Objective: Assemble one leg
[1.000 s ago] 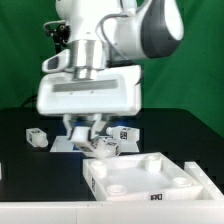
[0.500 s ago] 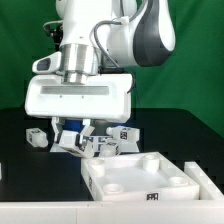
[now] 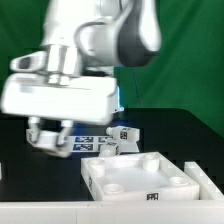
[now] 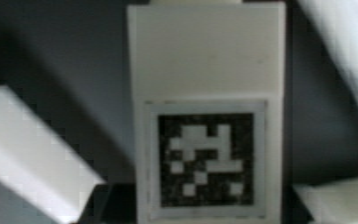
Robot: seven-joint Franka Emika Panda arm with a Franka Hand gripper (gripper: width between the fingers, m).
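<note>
Gripping leg (image 4: 202,100), it seems, between fingers of my gripper (image 3: 50,140); tag faces wrist camera. Tabletop (image 3: 140,178) near, toward exterior view's right.

On the wrist feed I see a white leg (image 4: 202,60) carrying a black-and-white square tag (image 4: 204,152) with a blocky pixel pattern. On the exterior feed the arm (image 3: 90,40) is white with a dark grey joint, and the gripper (image 3: 49,138) has a white body. The tabletop (image 3: 140,178) is plain white, with 1 small black-and-white tag on its front wall. A spare leg (image 3: 125,133) is white and tagged too. The table (image 3: 180,135) is black, the backdrop (image 3: 190,70) green.
</note>
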